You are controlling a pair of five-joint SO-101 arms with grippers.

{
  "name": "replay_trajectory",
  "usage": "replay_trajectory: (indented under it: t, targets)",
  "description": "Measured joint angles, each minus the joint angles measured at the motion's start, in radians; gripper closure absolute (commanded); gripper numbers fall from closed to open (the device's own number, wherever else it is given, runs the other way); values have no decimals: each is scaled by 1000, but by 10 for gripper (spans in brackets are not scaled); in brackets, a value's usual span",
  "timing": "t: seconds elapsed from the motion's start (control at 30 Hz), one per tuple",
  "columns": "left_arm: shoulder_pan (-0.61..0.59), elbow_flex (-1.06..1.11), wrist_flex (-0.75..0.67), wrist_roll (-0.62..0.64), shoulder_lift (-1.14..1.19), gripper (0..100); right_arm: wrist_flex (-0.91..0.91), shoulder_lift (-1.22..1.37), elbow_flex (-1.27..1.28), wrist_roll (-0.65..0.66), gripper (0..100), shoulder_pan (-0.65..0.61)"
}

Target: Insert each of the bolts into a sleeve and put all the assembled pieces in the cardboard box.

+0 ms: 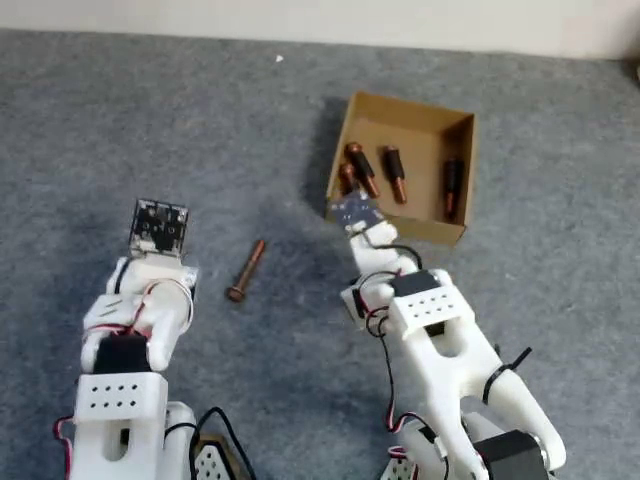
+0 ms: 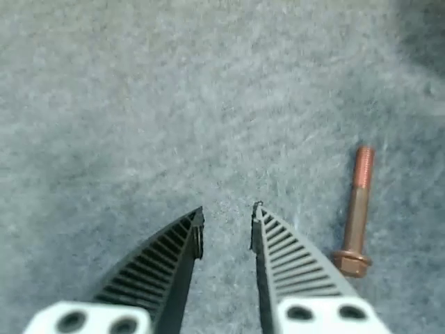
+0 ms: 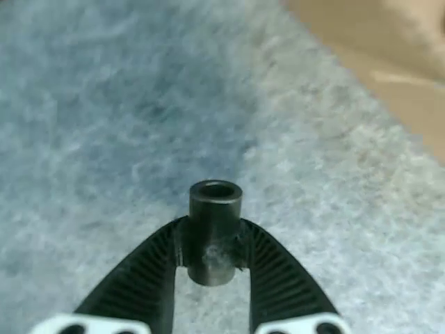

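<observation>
sleeve (image 3: 215, 202) pinched in right gripper (image 3: 213, 226) (left gripper (image 2: 228, 211) spread, just beside loose bolt (image 2: 356, 209))

The high camera was fixed above the grey carpeted table (image 1: 100, 120), looking steeply down. The left wrist camera sat close behind the left gripper (image 2: 227, 223), facing the table; it shared the loose bolt (image 2: 356, 209) with the high view. The right wrist camera sat close behind the right gripper (image 3: 212, 229), likewise sharing the cardboard box (image 3: 389, 76).
</observation>
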Motion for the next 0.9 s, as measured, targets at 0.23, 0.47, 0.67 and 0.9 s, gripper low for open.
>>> replay_trajectory:
  t: [0.23,0.47,0.67,0.9]
  targets:
    - [153,-238,292,-110,0,856,-11,0,5,-46,994,17]
    - [255,-298,336,-126,158,855,-11,0,5,-49,994,17]
    - [256,-462,336,-126,517,855,-11,0,6,-49,994,17]
    - [258,-683,336,-126,976,856,-11,0,6,-49,994,17]
